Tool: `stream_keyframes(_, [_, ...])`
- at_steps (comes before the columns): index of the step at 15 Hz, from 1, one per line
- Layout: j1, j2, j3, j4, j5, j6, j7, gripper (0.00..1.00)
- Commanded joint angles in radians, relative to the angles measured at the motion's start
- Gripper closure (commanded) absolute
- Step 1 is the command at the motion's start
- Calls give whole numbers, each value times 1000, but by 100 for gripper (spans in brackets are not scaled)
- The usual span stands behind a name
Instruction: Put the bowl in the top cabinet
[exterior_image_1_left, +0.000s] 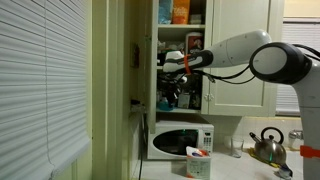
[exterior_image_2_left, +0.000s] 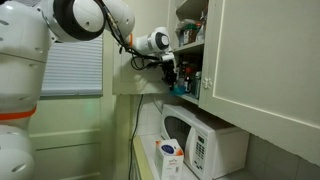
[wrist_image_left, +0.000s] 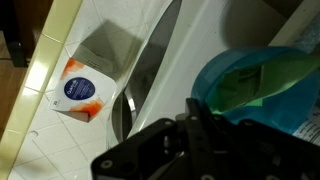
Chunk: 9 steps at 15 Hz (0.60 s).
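The arm stretches level from the side into the open cabinet, its wrist turned so the gripper points down at the front edge of the lowest shelf. The bowl is the teal-blue rounded shape right at the gripper's tip, at the shelf's front edge, but whether it rests on the shelf or hangs from the fingers cannot be told. The fingers are almost closed, most likely on the bowl. In the wrist view they are a dark blur at the bottom edge with the bowl visible right at them. That view looks down past the shelf and the bowl, and the reach is close against things already stored there. Far below are the microwave and a box on the tiled counter. My judgement is that the placing step is in hand, and that any release or retreat needs care not to knock the crowded jars.
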Motion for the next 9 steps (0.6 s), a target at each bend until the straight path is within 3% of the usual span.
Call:
stream_keyframes(1, [25,39,-17,72,-17,-68,6,99])
stream_keyframes(9, [43,114,-36,189,-20,-151,2,99])
